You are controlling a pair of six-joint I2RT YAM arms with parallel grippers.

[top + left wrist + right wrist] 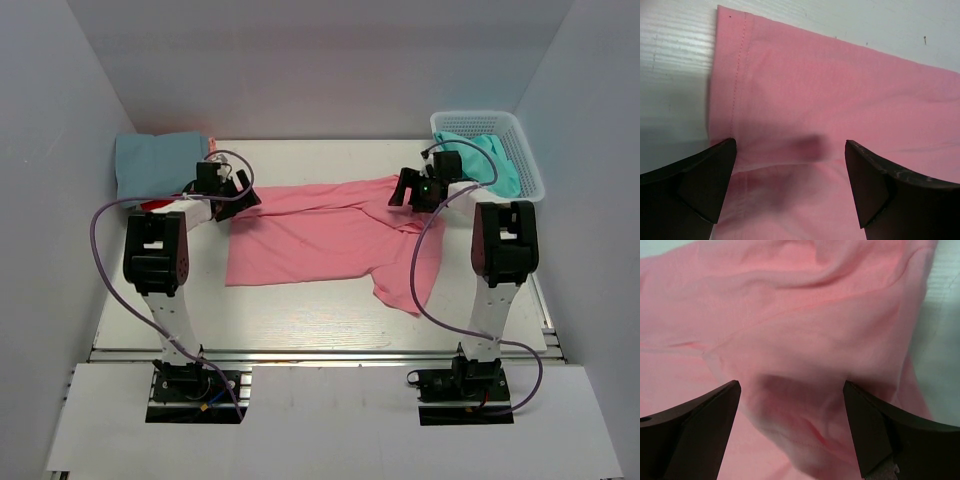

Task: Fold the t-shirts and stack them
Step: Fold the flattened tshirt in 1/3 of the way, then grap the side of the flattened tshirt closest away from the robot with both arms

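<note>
While no finished fold is seen on the salmon pink t-shirt [320, 235], the task is judged to be partly done.

- Salmon pink t-shirt: spread sideways on the table [300, 315], with one sleeve trailing off its right end. The stitched left hem is flat in the left wrist view [840, 90]. The right end is rumpled in the right wrist view [790, 315]. It is counted as the piece in hand.
- Dusty blue t-shirt [155, 165]: set beyond the pink shirt's left end and laid as a flat rectangle. It is counted as folded.
- Red t-shirt [152, 205]: only a sliver is shown, between the blue piece and the pink shirt's left end. Whether it is folded cannot be told.
- Turquoise green t-shirt [490, 160]: heaped loose in the white basket [530, 165], beyond the pink shirt's right end. It is counted as not yet begun.
- Left gripper [240, 195]: held over the pink shirt's left hem [790, 150]. The jaws are spread wide and no cloth is pinched between them.
- Right gripper [410, 192]: held over the pink shirt's rumpled right end [790, 390]. The jaws are likewise spread wide and nothing is held.

Outstanding, as judged: the pink shirt is to be gripped at both ends, folded and added to the pile. The green one is then to be drawn out of the basket and treated the same way.
</note>
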